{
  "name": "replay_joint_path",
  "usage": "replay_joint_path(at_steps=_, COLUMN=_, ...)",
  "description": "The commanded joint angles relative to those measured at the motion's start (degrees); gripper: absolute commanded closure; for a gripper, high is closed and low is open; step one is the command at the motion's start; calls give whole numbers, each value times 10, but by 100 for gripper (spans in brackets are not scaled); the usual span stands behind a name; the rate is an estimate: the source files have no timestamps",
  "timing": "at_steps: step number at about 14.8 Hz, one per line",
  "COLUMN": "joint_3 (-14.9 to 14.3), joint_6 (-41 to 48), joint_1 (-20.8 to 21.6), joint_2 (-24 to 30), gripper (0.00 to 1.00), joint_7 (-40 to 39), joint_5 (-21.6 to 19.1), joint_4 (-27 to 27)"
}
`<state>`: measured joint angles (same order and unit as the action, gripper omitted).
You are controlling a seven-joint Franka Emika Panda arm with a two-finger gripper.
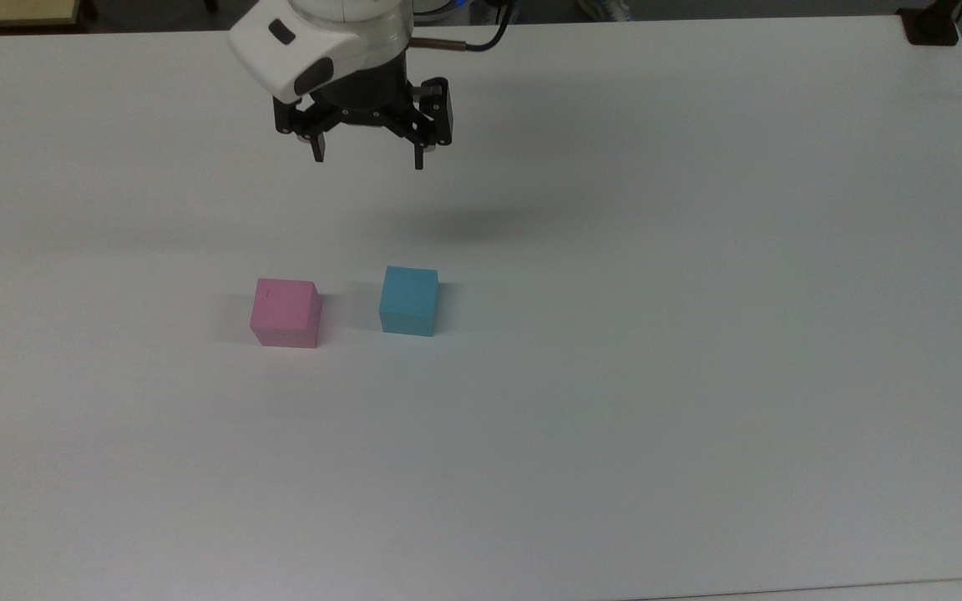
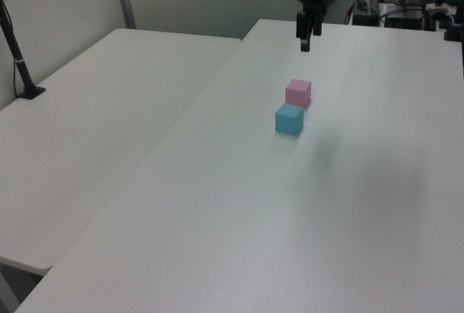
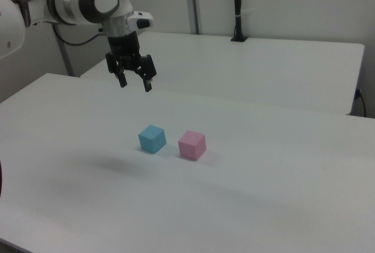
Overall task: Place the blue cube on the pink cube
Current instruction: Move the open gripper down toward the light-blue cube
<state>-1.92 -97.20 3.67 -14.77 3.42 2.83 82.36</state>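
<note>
The blue cube [image 1: 408, 300] rests on the white table [image 1: 698, 334], a short gap to the right of the pink cube [image 1: 285, 313] in the top view. The pink cube has a tiny dark speck on its top face. My gripper [image 1: 368, 159] hangs open and empty well above the table, behind the two cubes in the top view. In the left view the blue cube [image 2: 289, 119] lies nearer than the pink cube [image 2: 298, 92], with the gripper [image 2: 307, 40] beyond both. In the right view the gripper [image 3: 135, 83] hovers up and left of the blue cube [image 3: 152, 139] and pink cube [image 3: 191, 144].
A second white table [image 2: 87, 146] adjoins on the left view's left, with a black post [image 2: 18, 59] clamped to it. A black clamp [image 1: 930, 25] sits at the table's far right corner in the top view. Cluttered equipment [image 2: 406, 9] stands behind the arm.
</note>
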Motion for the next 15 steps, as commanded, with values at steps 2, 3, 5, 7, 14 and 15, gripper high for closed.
replay_joint_path(at_steps=2, joint_3=-1, joint_6=-4, joint_1=-2, joint_2=6, gripper=0, joint_7=-28, joint_5=3, joint_4=18)
replay_joint_path(at_steps=3, joint_3=-1, joint_6=-3, joint_1=-2, joint_2=6, gripper=0, joint_7=-29, joint_5=3, joint_4=19)
replay_joint_path(at_steps=5, joint_3=-1, joint_6=-5, joint_1=-2, joint_2=5, gripper=0, joint_7=-30, joint_5=3, joint_4=19)
replay_joint_path(at_steps=7, joint_3=-1, joint_6=-6, joint_1=-2, joint_2=4, gripper=0, joint_7=-30, joint_5=3, joint_4=19)
replay_joint_path(at_steps=14, joint_3=5, joint_6=-35, joint_1=1, joint_2=-16, gripper=0, joint_7=-22, joint_5=-5, joint_4=39)
replay_joint_path(at_steps=15, joint_3=5, joint_6=-61, joint_1=3, joint_2=-19, gripper=0, joint_7=-21, joint_5=-6, joint_4=56)
